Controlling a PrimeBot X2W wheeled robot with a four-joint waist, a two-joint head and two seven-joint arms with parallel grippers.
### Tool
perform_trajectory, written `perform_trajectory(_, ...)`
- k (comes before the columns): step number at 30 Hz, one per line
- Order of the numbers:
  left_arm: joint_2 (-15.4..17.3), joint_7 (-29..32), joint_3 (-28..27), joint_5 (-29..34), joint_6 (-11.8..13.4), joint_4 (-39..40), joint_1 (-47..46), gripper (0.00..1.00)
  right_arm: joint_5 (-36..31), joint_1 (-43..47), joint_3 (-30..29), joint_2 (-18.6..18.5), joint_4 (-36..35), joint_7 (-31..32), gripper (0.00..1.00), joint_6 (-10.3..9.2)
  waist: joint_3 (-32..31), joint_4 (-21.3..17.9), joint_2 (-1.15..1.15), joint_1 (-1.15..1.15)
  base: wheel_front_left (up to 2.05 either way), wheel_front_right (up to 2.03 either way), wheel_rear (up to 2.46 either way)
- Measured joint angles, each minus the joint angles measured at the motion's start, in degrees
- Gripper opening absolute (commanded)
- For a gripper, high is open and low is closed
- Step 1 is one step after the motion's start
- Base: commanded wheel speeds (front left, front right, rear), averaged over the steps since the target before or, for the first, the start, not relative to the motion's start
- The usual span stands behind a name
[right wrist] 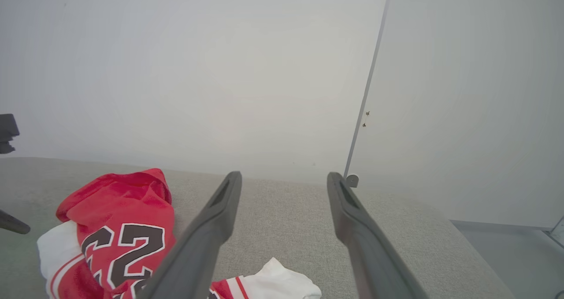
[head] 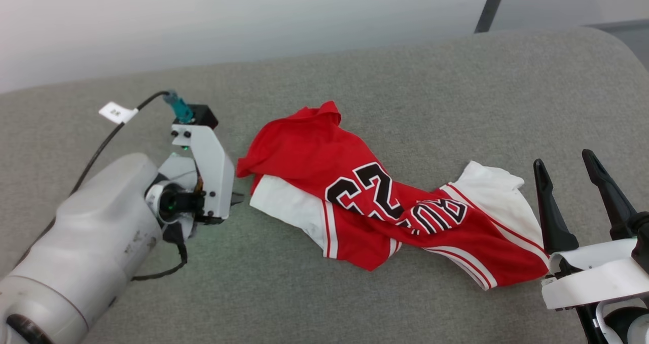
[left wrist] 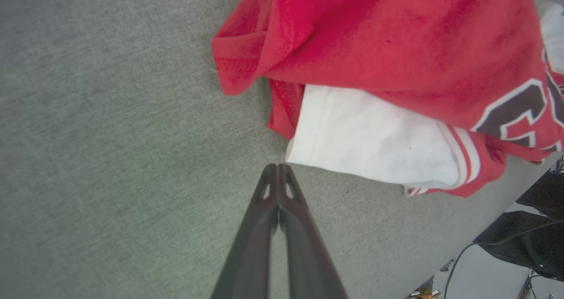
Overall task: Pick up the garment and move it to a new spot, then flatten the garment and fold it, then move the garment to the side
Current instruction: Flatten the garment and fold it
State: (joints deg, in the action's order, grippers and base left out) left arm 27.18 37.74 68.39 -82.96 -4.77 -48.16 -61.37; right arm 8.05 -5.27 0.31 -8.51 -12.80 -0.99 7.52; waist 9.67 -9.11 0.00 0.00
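Jersey [head: 390, 207] of red, finely meshed knit, sleeveless, with smooth white side panels, red-and-white striped trim and black white-outlined lettering and a number 23, lies crumpled and twisted into a long, uneven band on the grey, coarsely woven, padded surface [head: 405, 70] with a rounded corner. One end bunches into soft red folds over a flat white panel; the other end fans out into a wrinkled white flap edged with thin stripes. The left pincer [head: 237, 198], on a pale, smooth, rounded forearm with a boxy white bracket and a black cable, is clenched: in the left wrist view its two long dark matte fingers [left wrist: 264, 228] press together into a narrow point above the surface [left wrist: 110, 136], right at the hemmed corner of the jersey's [left wrist: 396, 47] white panel, with no cloth seen between them. The right pincer [head: 563, 157] is released, its tapered dark fingers spread wide and empty beside the striped end of the jersey. In the right wrist view this pincer [right wrist: 284, 175] stands above the surface [right wrist: 282, 228], with the jersey [right wrist: 119, 211] low and to the left.
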Motion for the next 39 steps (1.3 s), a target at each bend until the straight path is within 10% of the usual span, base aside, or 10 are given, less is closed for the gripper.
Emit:
perform_trajectory(1,-0.01,-0.30,0.01,0.10,-0.14,0.46,-0.08,0.04,-0.04,0.02,0.00,0.00,0.00,0.07,1.00,0.00,-0.25,0.21,0.00,0.00,0.00,0.00,0.00)
perform_trajectory(4,-0.04,-0.43,-0.48,-0.14,0.31,1.76,-0.43,1.00,-0.08,0.04,0.03,-0.02,-0.08,0.35,1.00,0.00,-0.97,0.69,0.00,0.00,0.00,0.00,0.00)
perform_trajectory(19,0.90,2.81,-2.05,-3.57,7.64,6.32,1.29,1.00,-0.07,0.06,0.13,0.34,-0.53,-0.11,1.00,0.00,0.21,-1.09,0.00,0.00,0.00,0.00,0.00)
perform_trajectory(30,1.89,1.32,-2.46,-3.27,8.00,5.17,2.07,1.00,-0.15,-0.41,0.20,0.65,0.19,-1.02,1.00,0.00,3.28,-2.85,0.00,0.00,0.00,0.00,0.00)
perform_trajectory(31,1.88,1.32,-2.57,-3.31,7.99,5.02,2.06,0.95,-0.15,-0.48,0.21,0.66,0.26,-1.03,1.00,0.00,3.46,-2.92,0.00,0.00,0.00,0.00,0.00)
perform_trajectory(32,1.86,1.32,-2.64,-3.32,7.89,4.89,2.03,0.48,-0.16,-0.68,0.23,0.66,0.35,-1.04,1.00,0.00,3.62,-2.98,0.00,0.00,0.00,0.00,0.00)
perform_trajectory(34,1.83,1.32,-2.77,-3.37,7.77,4.59,1.98,0.00,-0.32,-1.03,0.27,0.68,0.42,-1.32,1.00,0.00,3.88,-3.05,0.00,0.00,0.00,0.00,0.00)
perform_trajectory(39,1.47,2.04,-2.99,-3.86,7.30,3.80,1.96,0.00,-0.36,-1.10,0.27,0.75,0.66,-1.48,1.00,0.00,4.15,-2.97,0.00,0.00,0.00,0.00,0.00)
